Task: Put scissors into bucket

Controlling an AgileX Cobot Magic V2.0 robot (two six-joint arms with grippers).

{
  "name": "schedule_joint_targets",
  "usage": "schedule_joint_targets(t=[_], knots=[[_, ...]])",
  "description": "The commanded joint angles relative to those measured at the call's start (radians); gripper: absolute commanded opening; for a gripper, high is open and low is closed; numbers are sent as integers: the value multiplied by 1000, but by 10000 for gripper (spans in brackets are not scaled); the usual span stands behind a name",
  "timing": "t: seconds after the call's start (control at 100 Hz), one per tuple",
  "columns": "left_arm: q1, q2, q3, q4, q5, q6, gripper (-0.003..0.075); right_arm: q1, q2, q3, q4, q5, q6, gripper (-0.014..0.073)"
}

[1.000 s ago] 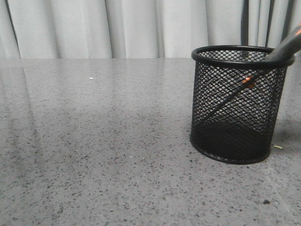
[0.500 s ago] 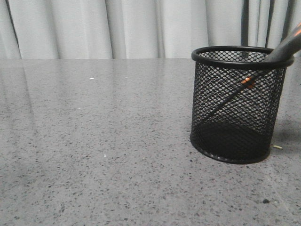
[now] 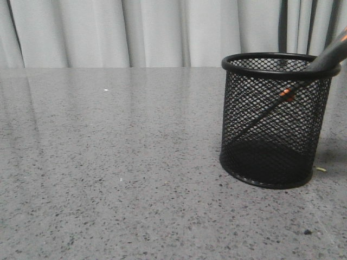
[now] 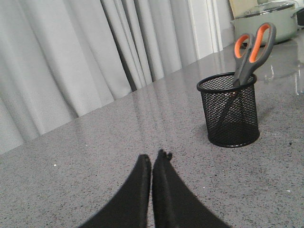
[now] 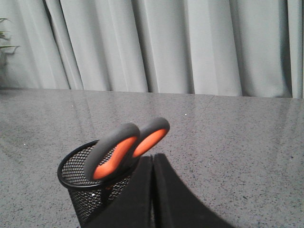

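Observation:
The black mesh bucket stands upright on the grey table at the right of the front view. The scissors stand in it, blades down, leaning on the rim, with the grey and orange handles sticking out above. Through the mesh the orange pivot and dark blades show in the front view. My left gripper is shut and empty, low over the table, well away from the bucket. My right gripper is shut and empty, close beside the bucket and just in front of the scissors' handles, on my side.
Grey speckled table with pale curtains behind. A lidded pot stands at the far edge beyond the bucket in the left wrist view. A plant leaf shows at the edge of the right wrist view.

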Motion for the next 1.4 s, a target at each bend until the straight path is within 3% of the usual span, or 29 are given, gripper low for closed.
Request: schedule_joint_targets(t=[0.0, 0.82, 0.91, 1.09, 1.39], knots=[[-7, -9, -26, 2, -73, -10, -20, -5, 12, -24, 1, -88, -10, -63], [-7, -9, -24, 21, -62, -10, -20, -5, 12, -24, 1, -88, -10, -63], [13, -9, -24, -74, -48, -10, -20, -5, 12, -24, 1, -88, -10, -63], [202, -9, -20, -197, -55, -10, -20, -5, 12, -24, 1, -88, -10, -63], [714, -9, 109, -455, -138, -10, -19, -5, 12, -24, 1, -88, -10, -63]])
